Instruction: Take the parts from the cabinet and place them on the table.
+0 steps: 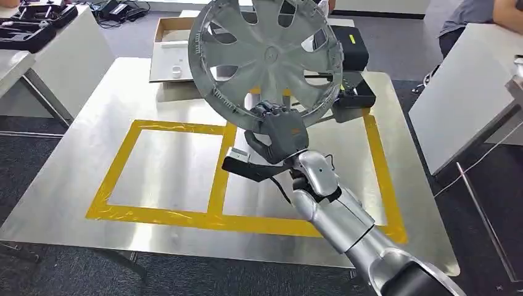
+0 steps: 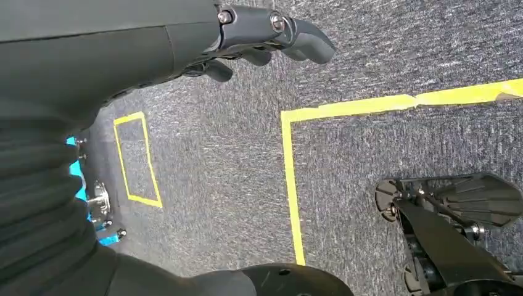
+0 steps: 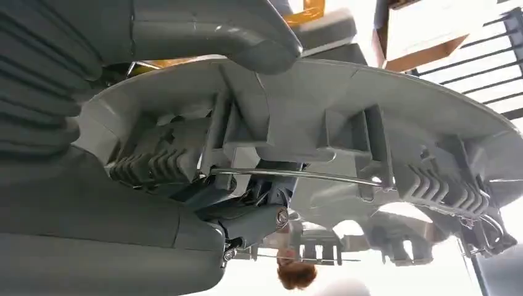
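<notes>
One silver hubcap (image 1: 265,58), bearing no readable writing, is gripped by right hand (image 1: 277,132).

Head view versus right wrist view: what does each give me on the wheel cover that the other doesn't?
Head view alone: the wheel cover's spoked back face, held tilted above the steel table with its yellow tape frame. Right wrist view alone: a close look at the cover's ribbed back with clips and a wire retaining ring. Both: the right hand gripping the cover's rim.
</notes>
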Available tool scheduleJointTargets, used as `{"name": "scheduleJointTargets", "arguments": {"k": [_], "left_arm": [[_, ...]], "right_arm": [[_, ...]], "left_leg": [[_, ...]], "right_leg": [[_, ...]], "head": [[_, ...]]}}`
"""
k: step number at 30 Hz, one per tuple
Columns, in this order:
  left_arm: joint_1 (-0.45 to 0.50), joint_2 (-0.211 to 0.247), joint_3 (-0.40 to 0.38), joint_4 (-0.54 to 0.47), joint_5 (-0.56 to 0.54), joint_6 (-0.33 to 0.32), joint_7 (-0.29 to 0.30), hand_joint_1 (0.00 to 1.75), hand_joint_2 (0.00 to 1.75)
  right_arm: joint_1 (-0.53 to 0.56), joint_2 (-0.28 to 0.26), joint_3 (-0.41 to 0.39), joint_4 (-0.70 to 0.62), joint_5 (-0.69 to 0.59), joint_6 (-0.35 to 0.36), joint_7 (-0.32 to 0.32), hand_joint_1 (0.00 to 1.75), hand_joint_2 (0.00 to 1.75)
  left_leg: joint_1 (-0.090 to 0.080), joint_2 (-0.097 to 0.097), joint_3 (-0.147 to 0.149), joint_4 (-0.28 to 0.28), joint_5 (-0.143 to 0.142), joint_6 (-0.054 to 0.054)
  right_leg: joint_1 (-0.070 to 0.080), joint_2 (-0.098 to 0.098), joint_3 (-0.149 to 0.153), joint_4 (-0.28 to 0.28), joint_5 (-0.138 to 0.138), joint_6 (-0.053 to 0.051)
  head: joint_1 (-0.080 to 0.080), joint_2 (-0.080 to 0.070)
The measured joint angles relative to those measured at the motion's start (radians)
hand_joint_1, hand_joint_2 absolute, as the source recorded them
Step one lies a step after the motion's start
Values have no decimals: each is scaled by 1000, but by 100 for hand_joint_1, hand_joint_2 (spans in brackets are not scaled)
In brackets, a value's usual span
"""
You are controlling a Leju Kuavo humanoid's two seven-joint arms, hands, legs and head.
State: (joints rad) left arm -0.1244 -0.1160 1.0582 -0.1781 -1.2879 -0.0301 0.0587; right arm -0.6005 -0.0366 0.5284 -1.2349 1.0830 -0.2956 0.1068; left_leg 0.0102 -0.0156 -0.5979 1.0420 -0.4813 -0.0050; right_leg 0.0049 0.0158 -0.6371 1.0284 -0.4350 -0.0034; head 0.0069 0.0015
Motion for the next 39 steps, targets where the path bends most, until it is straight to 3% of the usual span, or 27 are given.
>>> {"name": "scheduleJointTargets", "arguments": {"k": [5,8,15,29,30,38,39], "left_arm": [[0,0,0,0,-2,0,2,0,175],[-2,0,0,0,-6,-2,3,0,175],[1,0,0,0,-12,-1,7,0,175],[2,0,1,0,-10,2,7,0,175],[2,0,1,0,-10,2,7,0,175],[1,0,3,0,-19,10,5,0,175],[1,0,3,0,-18,11,3,0,0]], "right_arm": [[-41,-1,-37,90,-3,18,19,175,175],[-88,-4,-67,212,2,17,21,175,175],[-127,-28,-142,432,6,-26,-3,175,175],[-139,-29,-164,526,37,-4,22,175,175],[-138,-29,-164,530,38,-4,21,0,175],[-136,-27,-166,520,60,-10,8,0,175],[-136,-27,-166,516,61,-10,8,0,175]], "left_leg": [[0,0,0,0,1,-1],[0,-1,0,0,2,-1],[-1,-1,0,0,2,-1],[-1,0,0,-1,2,-1],[-1,0,0,-1,2,-1],[-1,0,0,-1,2,-1],[-1,0,1,-1,2,-1]], "right_leg": [[1,0,0,0,0,0],[1,0,0,0,1,0],[0,-1,0,0,1,1],[0,0,-1,1,1,1],[0,0,-1,1,1,1],[1,0,0,1,1,1],[1,0,0,1,1,1]], "head": [[0,0],[0,0],[0,0],[0,0],[0,0],[0,0],[0,0]]}}
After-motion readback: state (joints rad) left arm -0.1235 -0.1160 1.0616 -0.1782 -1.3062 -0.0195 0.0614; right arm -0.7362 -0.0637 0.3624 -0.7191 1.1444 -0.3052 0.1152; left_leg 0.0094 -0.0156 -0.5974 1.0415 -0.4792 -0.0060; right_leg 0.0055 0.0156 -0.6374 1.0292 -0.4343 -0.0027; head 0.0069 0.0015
